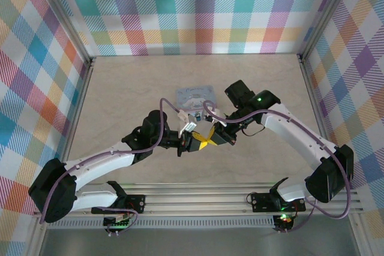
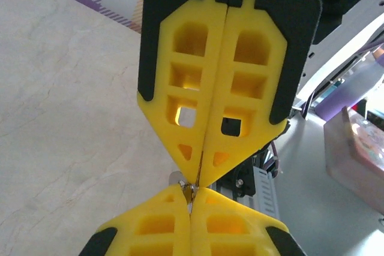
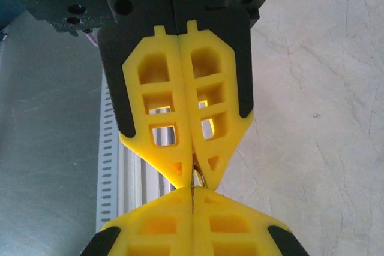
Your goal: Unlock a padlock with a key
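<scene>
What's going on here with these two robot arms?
The two arms are tip to tip over the middle of the table, just in front of the pale blue tin. The left gripper and the right gripper are both shut, their yellow tips almost touching. A tiny metal piece, apparently the key, sits right where the tips meet, and both seem to pinch it. It looks like a handover or regrip of the key, ahead of any unlocking.
</scene>
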